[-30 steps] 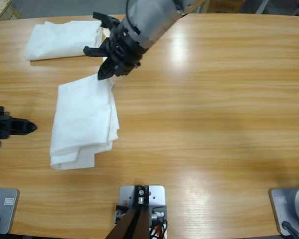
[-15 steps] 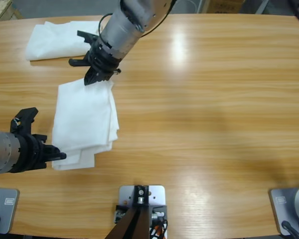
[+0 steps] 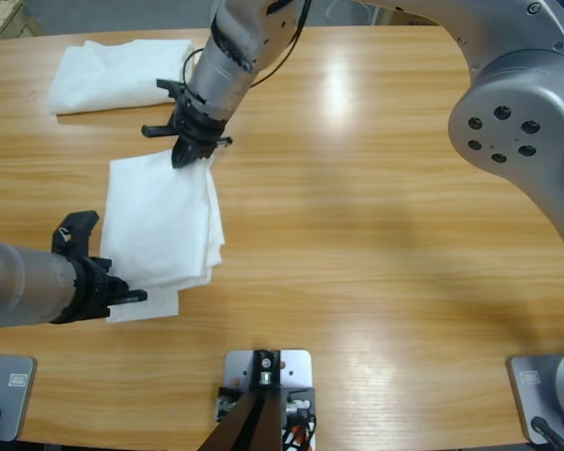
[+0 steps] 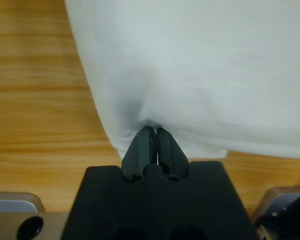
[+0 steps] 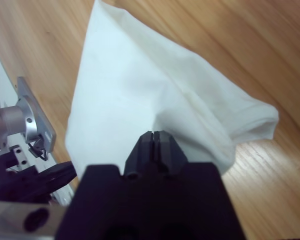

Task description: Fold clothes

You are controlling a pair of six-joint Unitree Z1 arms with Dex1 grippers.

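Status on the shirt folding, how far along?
Done: one folded T-shirt lies at the far-left corner. In hand: the second shirt, already folded narrow, is pressed by the left gripper at its near end and the right gripper at its far end. Left: the final fold.

The long wooden counter carries two white T-shirts: one being folded near me, another folded at the far edge.
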